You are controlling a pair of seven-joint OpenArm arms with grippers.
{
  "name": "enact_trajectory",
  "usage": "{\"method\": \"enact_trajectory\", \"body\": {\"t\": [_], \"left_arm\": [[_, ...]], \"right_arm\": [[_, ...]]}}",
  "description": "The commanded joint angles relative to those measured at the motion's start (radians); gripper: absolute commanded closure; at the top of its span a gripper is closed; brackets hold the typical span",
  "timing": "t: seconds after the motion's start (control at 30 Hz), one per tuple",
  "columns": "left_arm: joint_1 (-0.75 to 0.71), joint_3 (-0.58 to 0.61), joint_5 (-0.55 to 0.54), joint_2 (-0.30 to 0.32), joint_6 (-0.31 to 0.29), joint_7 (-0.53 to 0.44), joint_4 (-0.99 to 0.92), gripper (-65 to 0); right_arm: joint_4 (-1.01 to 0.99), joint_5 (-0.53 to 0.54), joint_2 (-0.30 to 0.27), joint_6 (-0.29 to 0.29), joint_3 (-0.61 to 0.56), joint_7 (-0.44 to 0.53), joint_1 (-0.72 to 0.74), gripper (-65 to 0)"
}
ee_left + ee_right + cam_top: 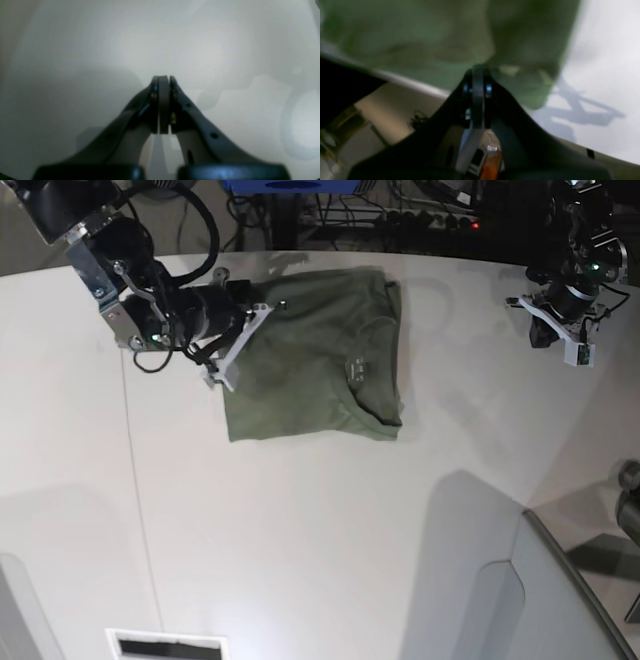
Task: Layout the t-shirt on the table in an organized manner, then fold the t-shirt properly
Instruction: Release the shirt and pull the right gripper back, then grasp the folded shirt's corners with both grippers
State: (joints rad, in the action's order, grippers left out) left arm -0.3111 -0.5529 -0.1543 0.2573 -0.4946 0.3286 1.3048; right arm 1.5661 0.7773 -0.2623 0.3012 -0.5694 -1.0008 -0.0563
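Item: large smooth matte white table [300, 520] with a curved far edge and a thin dark seam line running down its left part in the base view; it bore everything listed below. Item: plain olive-green short-sleeved cotton t-shirt [315, 365], lying folded into a rough rectangle on the far middle of the table, its ribbed round collar and small printed neck label turned toward the right side of the base view. Item: right arm, black with pale brackets and cabling, reached in low from the base view's upper left, its wrist tilted down toward the shirt's left edge. Item: right gripper [478, 71], jaws pressed together, their tips at the green cloth; whether fabric was pinched between them could not be told from the blurred wrist view. Item: left arm, held at the far right of the base view, well apart from the shirt. Item: left gripper [163, 80], jaws closed on nothing, over bare white tabletop.
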Motion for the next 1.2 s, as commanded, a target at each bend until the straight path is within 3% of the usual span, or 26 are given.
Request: {"method": "enact_trajectory", "body": {"t": [0.0,0.13,0.27,0.63,0.93,1.03,1.17], "left_arm": [[0.002,-0.003,-0.006,0.017,0.006,-0.018,0.012,0.0],[0.002,0.0,-0.006,0.017,0.006,-0.018,0.012,0.0],[0.002,0.0,-0.006,0.017,0.006,-0.018,0.012,0.0],[0.003,0.0,-0.006,0.017,0.006,-0.018,0.012,0.0],[-0.007,0.018,-0.018,-0.01,0.001,0.014,0.048,0.0],[-0.036,0.058,-0.047,-0.051,-0.088,0.106,0.157,0.0],[-0.075,0.064,-0.215,-0.098,-0.204,0.224,0.361,0.0]], "right_arm": [[0.029,0.011,0.008,-0.006,0.004,-0.005,0.023,0.0],[-0.006,0.011,0.079,-0.006,-0.004,-0.031,0.059,0.0],[-0.085,0.011,0.11,-0.006,-0.005,-0.022,0.066,0.0],[-0.069,0.011,0.108,-0.006,-0.005,-0.022,-0.033,0.0],[0.184,0.011,0.09,-0.006,0.068,-0.115,-0.029,0.0],[0.17,0.009,0.082,-0.006,0.13,-0.112,-0.003,0.0],[0.118,0.009,0.08,-0.007,0.225,-0.112,-0.007,0.0]]}}
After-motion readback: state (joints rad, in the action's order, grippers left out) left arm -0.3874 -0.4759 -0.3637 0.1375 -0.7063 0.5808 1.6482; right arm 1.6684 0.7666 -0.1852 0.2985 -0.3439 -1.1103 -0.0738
